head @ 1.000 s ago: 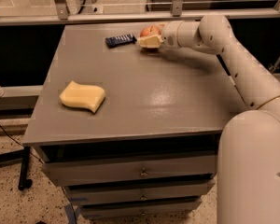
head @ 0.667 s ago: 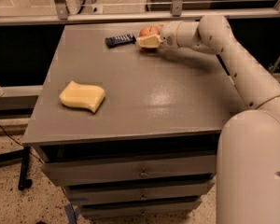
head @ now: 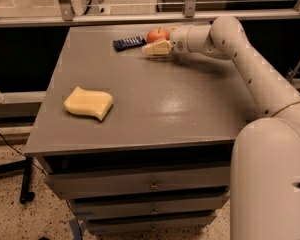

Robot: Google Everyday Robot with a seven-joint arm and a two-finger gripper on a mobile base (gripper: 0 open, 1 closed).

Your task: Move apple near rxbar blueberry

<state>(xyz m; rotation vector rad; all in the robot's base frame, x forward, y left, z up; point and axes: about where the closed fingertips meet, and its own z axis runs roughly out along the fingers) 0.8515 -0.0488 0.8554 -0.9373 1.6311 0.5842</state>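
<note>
Because the apple [head: 158, 34], just right of the rxbar blueberry [head: 129, 43] on the bench [head: 190, 109], seems firm, smooth and rollable, the hand [head: 155, 48] beside that bar, now wide open, should pinch its widest middle.

The white jointed arm [head: 250, 69] reaches far forward and bends to the left; its cream two-finger gripper [head: 156, 48] is low, pointing left.
</note>
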